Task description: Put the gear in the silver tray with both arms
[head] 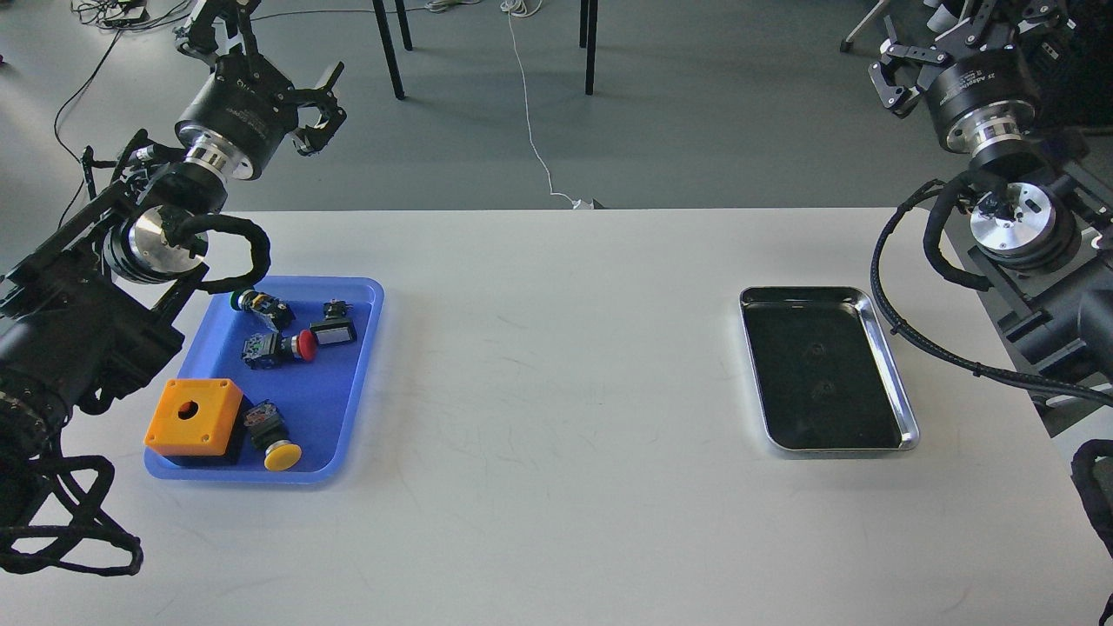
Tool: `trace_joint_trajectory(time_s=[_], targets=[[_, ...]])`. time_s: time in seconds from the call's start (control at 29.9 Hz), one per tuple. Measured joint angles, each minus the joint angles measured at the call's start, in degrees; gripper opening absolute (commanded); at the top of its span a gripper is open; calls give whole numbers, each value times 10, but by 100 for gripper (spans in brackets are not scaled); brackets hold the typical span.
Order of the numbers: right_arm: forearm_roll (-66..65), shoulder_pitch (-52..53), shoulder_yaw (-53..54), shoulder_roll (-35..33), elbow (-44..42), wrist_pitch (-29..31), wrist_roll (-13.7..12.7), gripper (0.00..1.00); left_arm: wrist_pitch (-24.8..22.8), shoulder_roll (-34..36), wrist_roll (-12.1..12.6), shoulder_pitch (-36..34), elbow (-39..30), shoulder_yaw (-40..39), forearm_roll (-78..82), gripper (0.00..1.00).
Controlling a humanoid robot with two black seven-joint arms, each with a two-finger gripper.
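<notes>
The silver tray (901,396) lies empty on the right of the white table, its dark bottom bare. The gear lies in a blue tray (339,391) on the left: a green-headed push button (252,301), a red-headed one (283,346), a white-faced switch (335,331), a yellow-headed button (276,441) and an orange box with a hole (193,416). My left gripper (269,61) is open and empty, raised beyond the table's far left edge. My right gripper (948,39) is open and empty, raised past the far right corner, partly cut by the frame's top.
The white table (556,417) spans the view. Chair legs (391,48) and a white cable (530,113) are on the grey floor behind it. My right arm's cable loop (904,296) hangs near the silver tray's right side.
</notes>
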Motion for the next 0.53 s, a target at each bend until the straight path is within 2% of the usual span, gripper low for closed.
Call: trace_joint_trajectory(time_s=[0.07,0.13,0.53], targets=[[0,-26,50,15,2,14,-26,99,0,-2,2,9,1,0,-12,98],[0,-44,87,25,3,25,-41,99,-1,-4,2,17,2,0,-22,98],[-1,-79,112,64,-16,63,-42,99,-1,-21,-2,58,1,0,-29,98]])
